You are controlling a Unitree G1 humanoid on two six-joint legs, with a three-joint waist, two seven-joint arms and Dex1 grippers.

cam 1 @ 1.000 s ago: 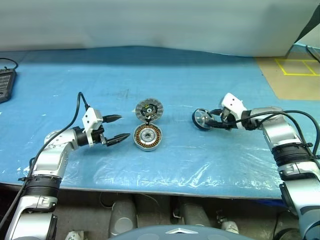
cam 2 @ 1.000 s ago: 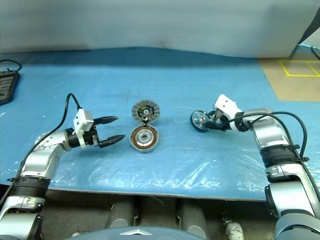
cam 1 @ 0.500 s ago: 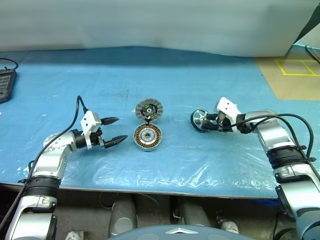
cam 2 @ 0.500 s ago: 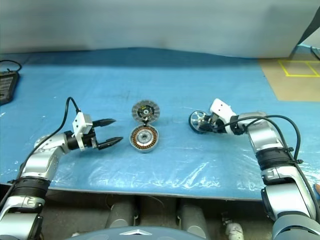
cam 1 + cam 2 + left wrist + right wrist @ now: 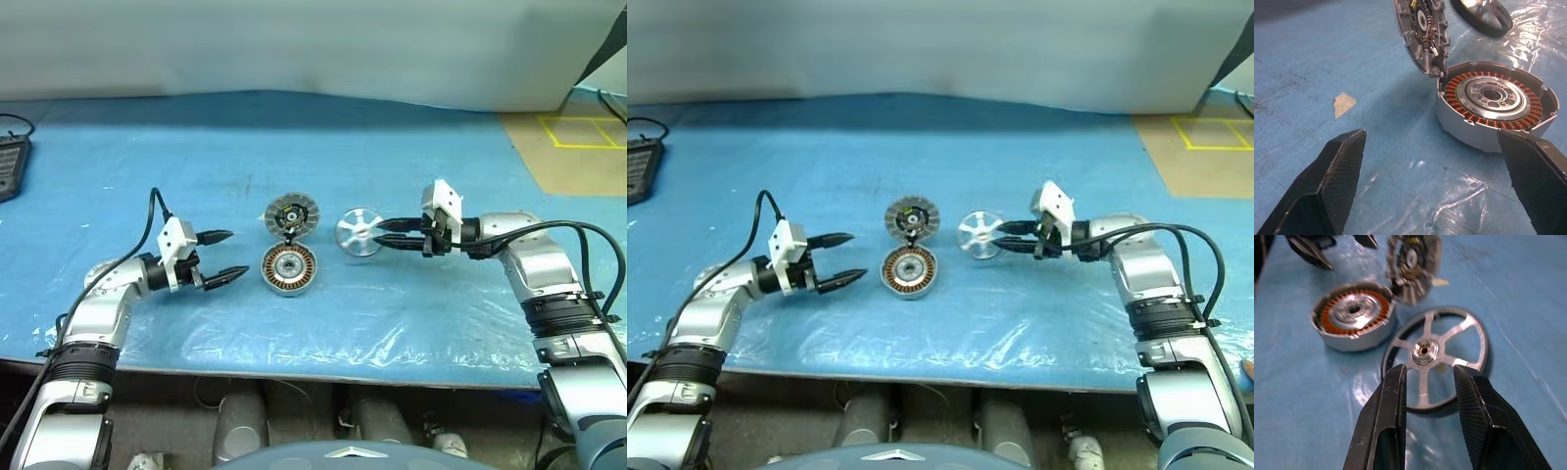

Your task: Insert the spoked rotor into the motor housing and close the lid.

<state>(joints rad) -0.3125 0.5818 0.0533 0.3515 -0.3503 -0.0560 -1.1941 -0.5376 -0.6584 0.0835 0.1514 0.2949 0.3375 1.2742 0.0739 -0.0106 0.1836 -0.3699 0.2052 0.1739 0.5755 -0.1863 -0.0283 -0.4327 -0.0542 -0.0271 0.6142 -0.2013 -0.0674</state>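
Observation:
The motor housing [image 5: 289, 268], a silvery cup with copper windings, sits mid-table with its top uncovered. The lid [image 5: 292, 215] stands tilted on edge at the housing's far rim, its inner face with the yellow-green spot showing. My right gripper [image 5: 380, 235] is shut on the spoked rotor [image 5: 358, 232], holding it tilted above the cloth just right of the housing and lid. In the right wrist view, the fingers [image 5: 1393, 396] clamp the rotor [image 5: 1426, 351] near its hub. My left gripper [image 5: 240, 253] is open and level, just left of the housing [image 5: 1493, 98], touching nothing.
A blue cloth [image 5: 196, 157] with a clear plastic sheet over its front part covers the table. A black device [image 5: 12, 162] lies at the far left edge. A tan surface with yellow tape [image 5: 578, 147] lies at the back right. The table's front edge runs close below both arms.
My right gripper closed on the rotor, lifted it off the cloth and carried it left toward the housing. The left gripper stayed open in place.

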